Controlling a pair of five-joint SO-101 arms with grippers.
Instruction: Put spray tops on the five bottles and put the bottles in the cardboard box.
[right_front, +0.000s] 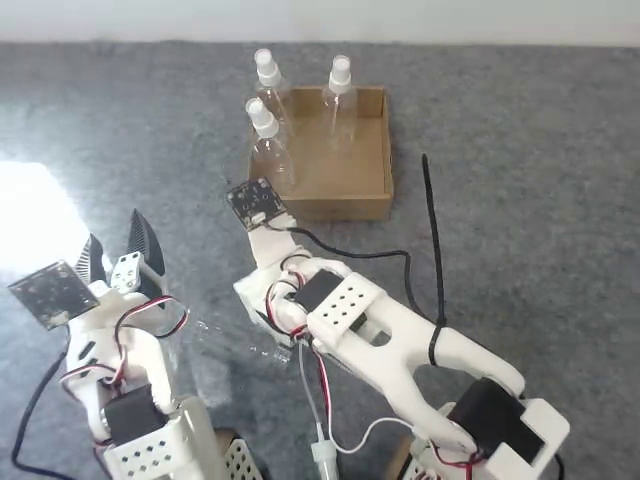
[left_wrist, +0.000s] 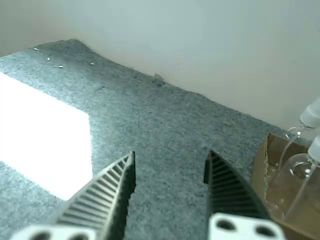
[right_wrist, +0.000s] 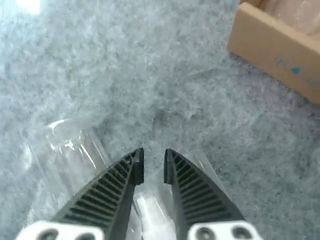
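Cardboard box is sitting at 12 o'clock on bench w/ three capped bottles inside. Right tool, jaws barely apart, is pointing down at clear bottles lying approx. 7 o'clock; left tool, at 9, is gaping wide above bench.

The right gripper is hanging low over the grey table, its black ribbed fingers standing narrowly apart. A clear bottle is lying on the table just beside one finger. A white piece, too unclear to identify, is showing between the fingers. The cardboard box is sitting farther off, one corner facing the gripper.
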